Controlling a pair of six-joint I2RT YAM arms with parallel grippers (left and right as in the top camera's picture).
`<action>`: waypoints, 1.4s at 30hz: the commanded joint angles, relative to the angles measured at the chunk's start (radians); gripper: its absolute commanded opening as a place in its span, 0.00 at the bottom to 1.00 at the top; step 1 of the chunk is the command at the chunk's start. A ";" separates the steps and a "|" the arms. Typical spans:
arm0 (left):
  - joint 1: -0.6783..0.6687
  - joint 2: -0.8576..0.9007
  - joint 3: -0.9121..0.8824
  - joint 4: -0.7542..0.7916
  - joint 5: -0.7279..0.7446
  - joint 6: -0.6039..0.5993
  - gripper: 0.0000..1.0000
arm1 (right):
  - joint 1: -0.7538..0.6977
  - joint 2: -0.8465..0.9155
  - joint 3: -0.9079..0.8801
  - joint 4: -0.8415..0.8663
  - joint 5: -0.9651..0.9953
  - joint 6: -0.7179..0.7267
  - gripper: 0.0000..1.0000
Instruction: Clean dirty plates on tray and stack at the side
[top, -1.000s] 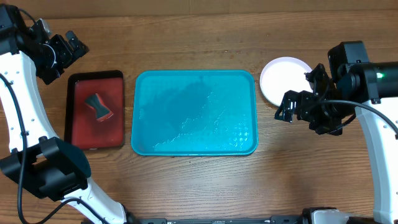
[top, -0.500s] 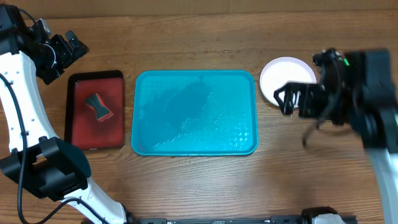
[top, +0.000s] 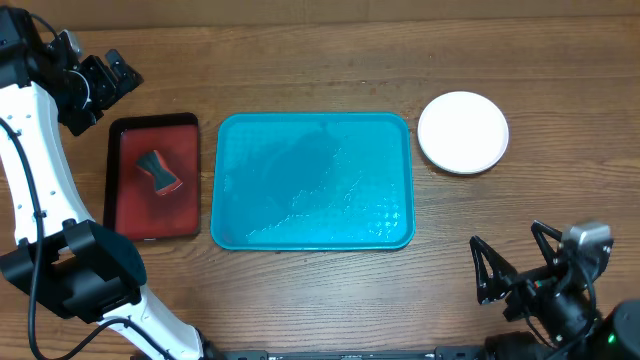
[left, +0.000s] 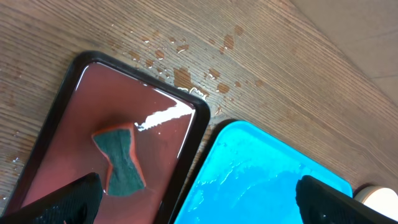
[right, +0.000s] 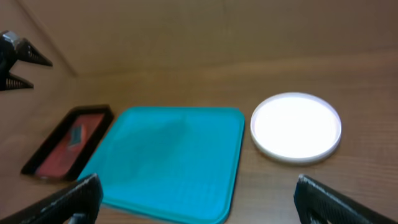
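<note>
The turquoise tray (top: 312, 180) lies mid-table with nothing on it, its floor wet and glossy; it also shows as tray (left: 273, 180) and tray (right: 168, 162). A clean-looking white plate (top: 463, 132) rests on the wood just right of the tray, also seen as plate (right: 296, 126). My right gripper (top: 507, 238) hovers open near the table's front right, well back from the plate, as gripper (right: 199, 205). My left gripper (top: 125, 72) hangs open at the far left, above the red tray's back corner, as gripper (left: 205, 208). Neither gripper holds anything.
A dark red, black-rimmed tray (top: 152, 178) lies left of the turquoise one, with a green and orange sponge (top: 160, 172) on its wet floor. Water drops (left: 183, 74) dot the wood behind it.
The right arm has pulled away from beside the white plate and swung down to the table's front right, leaving the plate fully uncovered. The left arm has not moved.
</note>
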 joint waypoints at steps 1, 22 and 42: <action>-0.004 0.005 0.002 0.001 0.014 0.014 1.00 | -0.002 -0.117 -0.130 0.100 0.027 -0.007 1.00; -0.004 0.005 0.002 0.001 0.014 0.014 1.00 | -0.002 -0.312 -0.853 1.093 0.090 -0.007 1.00; -0.004 0.005 0.002 0.001 0.014 0.014 1.00 | -0.002 -0.312 -0.917 0.934 0.163 -0.003 1.00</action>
